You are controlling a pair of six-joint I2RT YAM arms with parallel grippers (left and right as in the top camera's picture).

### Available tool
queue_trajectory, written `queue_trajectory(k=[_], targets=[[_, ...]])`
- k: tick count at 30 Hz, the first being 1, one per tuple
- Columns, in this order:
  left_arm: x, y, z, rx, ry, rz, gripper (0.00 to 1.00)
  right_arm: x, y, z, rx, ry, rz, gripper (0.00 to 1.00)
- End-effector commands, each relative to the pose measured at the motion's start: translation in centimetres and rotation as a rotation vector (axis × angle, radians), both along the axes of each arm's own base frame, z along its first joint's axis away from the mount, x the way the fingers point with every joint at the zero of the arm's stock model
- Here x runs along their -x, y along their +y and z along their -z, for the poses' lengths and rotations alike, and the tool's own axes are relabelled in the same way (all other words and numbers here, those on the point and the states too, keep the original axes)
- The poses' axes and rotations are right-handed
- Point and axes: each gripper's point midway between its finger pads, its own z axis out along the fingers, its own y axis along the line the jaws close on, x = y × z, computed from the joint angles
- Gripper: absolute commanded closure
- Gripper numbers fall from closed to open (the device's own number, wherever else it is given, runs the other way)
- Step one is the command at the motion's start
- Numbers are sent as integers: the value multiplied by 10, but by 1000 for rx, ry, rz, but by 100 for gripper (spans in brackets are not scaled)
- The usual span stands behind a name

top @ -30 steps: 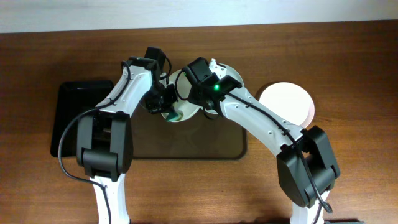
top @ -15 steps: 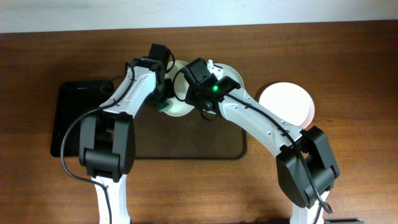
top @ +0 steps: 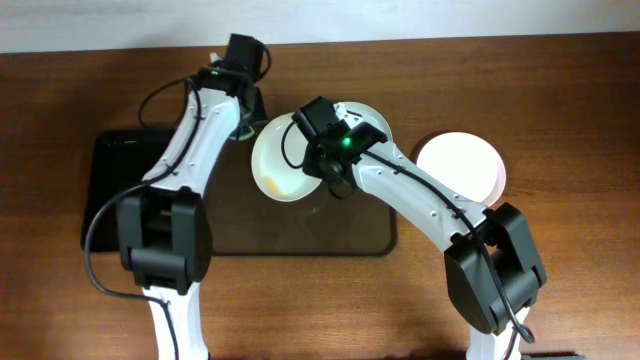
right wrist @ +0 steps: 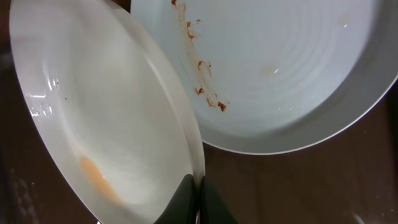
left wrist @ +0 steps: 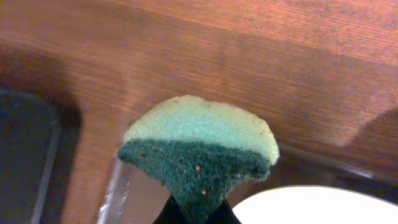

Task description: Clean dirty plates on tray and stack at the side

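My right gripper (top: 322, 168) (right wrist: 198, 194) is shut on the rim of a pale plate (top: 278, 162) (right wrist: 106, 112) and holds it tilted over the back of the dark brown tray (top: 300, 235). That plate has an orange smear low on its face. A second plate (top: 368, 118) (right wrist: 280, 68) with thin brown smears lies just to the right of it, partly under the right arm. A third plate (top: 462, 168) rests on the table to the right. My left gripper (top: 243, 122) (left wrist: 199, 216) is shut on a green sponge (left wrist: 199, 149), back-left of the held plate and apart from it.
A smaller glossy black tray (top: 112, 190) (left wrist: 25, 155) lies to the left of the brown tray. The wooden table's back edge (top: 400, 40) runs just behind the left wrist.
My left gripper has lifted the sponge off the held plate and moved it back and to the left. The right gripper still holds the plate in about the same place.
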Motion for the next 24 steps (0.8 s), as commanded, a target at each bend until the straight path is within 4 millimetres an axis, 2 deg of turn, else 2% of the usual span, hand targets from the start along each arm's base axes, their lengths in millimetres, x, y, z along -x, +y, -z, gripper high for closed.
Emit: queue_trajectory(k=[1,3,6,11,19,24], targets=[[13,7,-34,90,1,-19,100,-8,-6,-12,76,-59,-104,96],[24,9,-26,179,66,-21,100,-7,-9,-23,119,-91,-155,96],[29,12,-23,293,112,10,100,-7,-16,-52,221,-189,-186,96],[30,23,-23,322,121,7,99,5,-23,-97,455,-359,-181,96],[30,23,-23,321,121,10,99,39,7,-123,645,-514,-228,96],[30,23,-23,321,120,10,100,55,9,-165,839,-712,-151,96]])
